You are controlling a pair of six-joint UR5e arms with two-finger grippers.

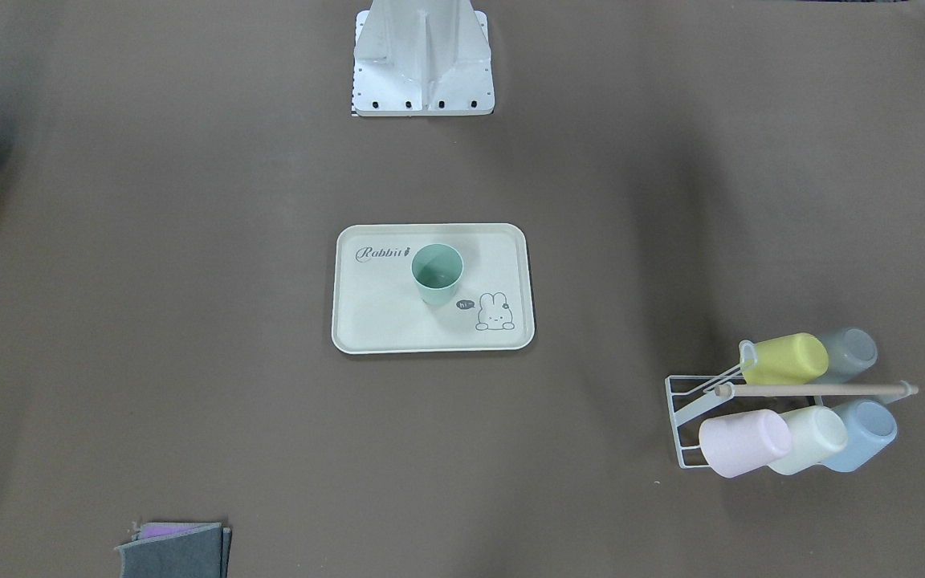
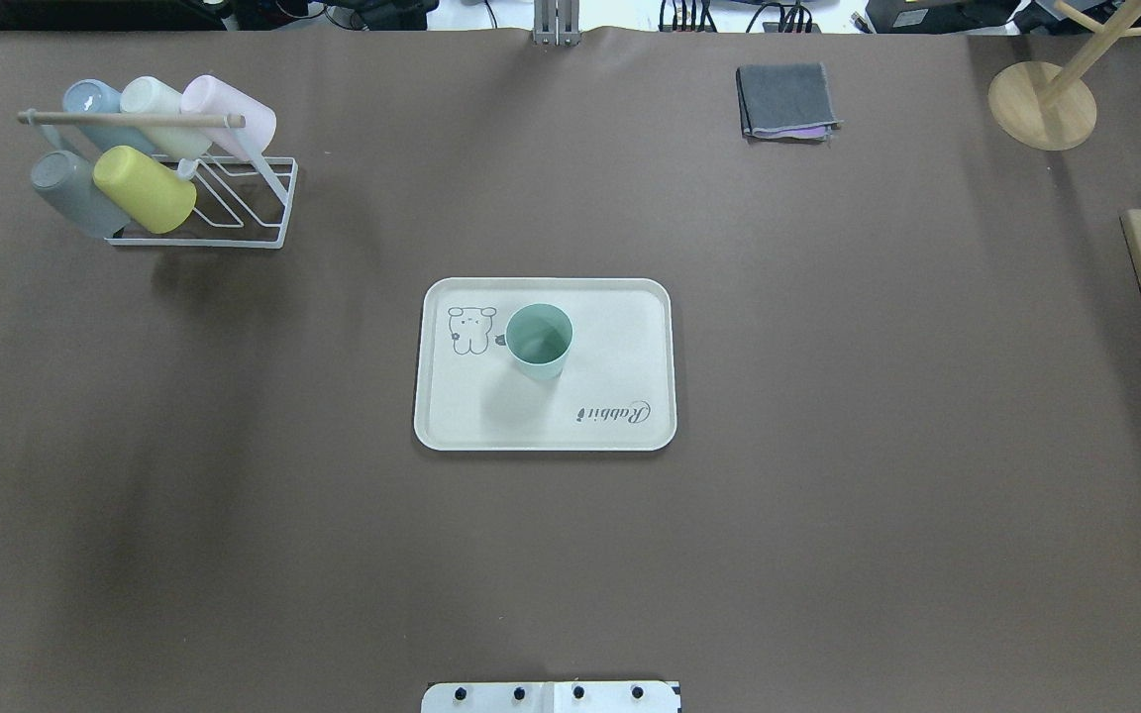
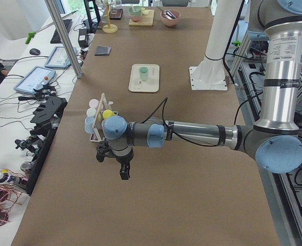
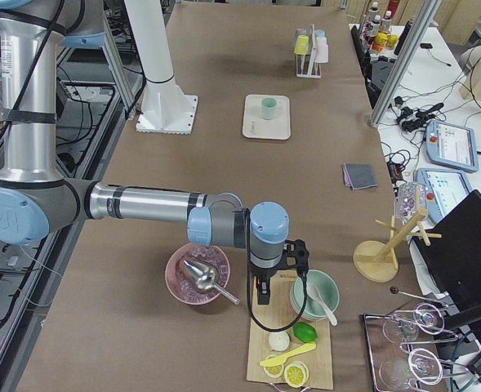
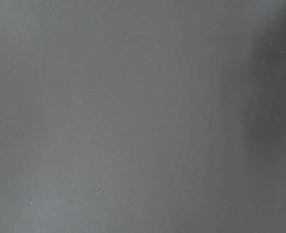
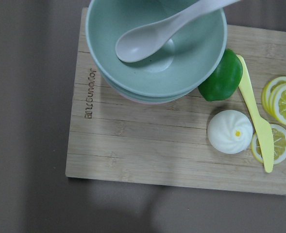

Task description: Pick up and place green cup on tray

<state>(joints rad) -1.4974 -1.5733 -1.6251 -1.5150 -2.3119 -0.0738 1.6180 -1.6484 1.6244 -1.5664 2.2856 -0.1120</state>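
Observation:
The green cup (image 1: 437, 273) (image 2: 539, 342) stands upright, mouth up, near the middle of the cream tray (image 1: 382, 321) (image 2: 620, 327), between the bunny drawing and the "Rabbit" lettering. Nothing touches it. Both grippers show only in the side views. My left gripper (image 3: 124, 173) hangs above the table's left end, beside the cup rack and far from the tray (image 3: 135, 84). My right gripper (image 4: 260, 294) hangs over the right end by the cutting board, far from the tray (image 4: 256, 126). I cannot tell whether either is open or shut.
A white wire rack (image 2: 263, 198) at the left holds several pastel cups, among them a yellow cup (image 2: 145, 188). A folded grey cloth (image 2: 786, 101) and a wooden stand (image 2: 1041, 104) sit at the far right. The cutting board (image 6: 157, 150) carries stacked bowls (image 6: 181, 63), a spoon, a knife and lemon slices.

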